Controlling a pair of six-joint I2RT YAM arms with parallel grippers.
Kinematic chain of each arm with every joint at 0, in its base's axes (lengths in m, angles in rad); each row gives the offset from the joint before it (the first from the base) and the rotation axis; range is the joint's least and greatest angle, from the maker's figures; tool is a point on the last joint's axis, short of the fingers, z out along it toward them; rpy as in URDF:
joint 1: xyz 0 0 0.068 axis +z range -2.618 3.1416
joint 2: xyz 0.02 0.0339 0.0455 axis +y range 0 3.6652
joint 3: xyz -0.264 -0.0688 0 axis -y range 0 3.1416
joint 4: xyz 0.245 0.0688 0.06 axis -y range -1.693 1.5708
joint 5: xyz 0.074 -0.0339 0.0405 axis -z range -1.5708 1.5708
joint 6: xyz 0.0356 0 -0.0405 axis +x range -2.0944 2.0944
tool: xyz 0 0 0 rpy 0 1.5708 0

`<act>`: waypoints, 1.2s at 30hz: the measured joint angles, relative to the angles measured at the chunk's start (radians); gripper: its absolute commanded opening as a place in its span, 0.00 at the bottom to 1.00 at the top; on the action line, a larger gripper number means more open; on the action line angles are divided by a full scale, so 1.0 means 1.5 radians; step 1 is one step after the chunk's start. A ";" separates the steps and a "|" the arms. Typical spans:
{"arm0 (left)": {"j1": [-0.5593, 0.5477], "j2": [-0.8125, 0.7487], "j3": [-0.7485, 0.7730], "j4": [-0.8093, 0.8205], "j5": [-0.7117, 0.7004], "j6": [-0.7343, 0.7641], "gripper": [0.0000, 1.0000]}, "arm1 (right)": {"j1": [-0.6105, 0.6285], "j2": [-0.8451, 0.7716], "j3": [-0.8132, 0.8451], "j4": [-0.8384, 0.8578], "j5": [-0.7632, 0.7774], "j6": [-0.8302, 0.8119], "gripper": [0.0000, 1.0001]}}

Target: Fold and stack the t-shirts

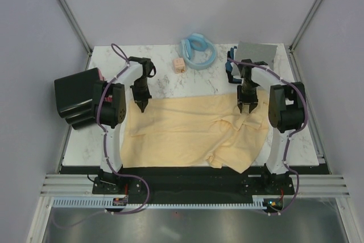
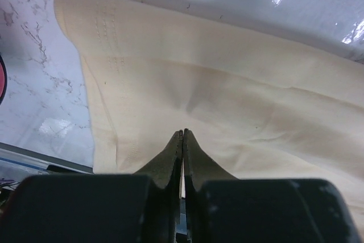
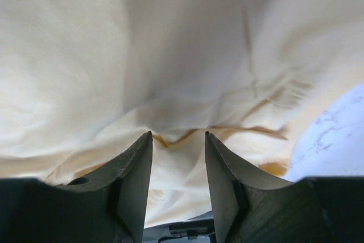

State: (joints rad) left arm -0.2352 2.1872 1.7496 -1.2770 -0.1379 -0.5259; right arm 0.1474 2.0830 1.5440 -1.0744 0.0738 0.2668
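Note:
A large pale yellow-cream t-shirt lies spread over the near half of the marble table, rumpled and folded over at its right side. My left gripper is shut and empty, just above the shirt's far left edge; in the left wrist view its closed fingertips hover over flat cloth. My right gripper is open over the shirt's far right part; in the right wrist view the gripper straddles a creased fold of the cloth. A grey folded t-shirt lies at the back right. White and navy shirts are not in view.
A black box with a pink-red side stands at the table's left edge. A light blue ring-shaped thing and a small peach cube sit at the back centre. Bare marble shows behind the shirt.

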 measured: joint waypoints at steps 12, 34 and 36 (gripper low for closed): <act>0.000 -0.030 0.014 0.018 -0.005 0.000 0.11 | -0.004 -0.127 0.035 0.102 0.045 0.002 0.50; 0.000 0.146 0.199 -0.045 -0.031 0.000 0.02 | -0.001 0.044 0.066 0.087 0.057 0.017 0.21; 0.000 0.158 0.220 -0.053 -0.032 0.000 0.02 | -0.001 0.052 0.078 0.076 0.059 0.017 0.22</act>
State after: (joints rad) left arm -0.2352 2.4237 2.0804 -1.3563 -0.1852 -0.5259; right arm 0.1467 2.1612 1.6611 -0.9600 0.1627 0.2928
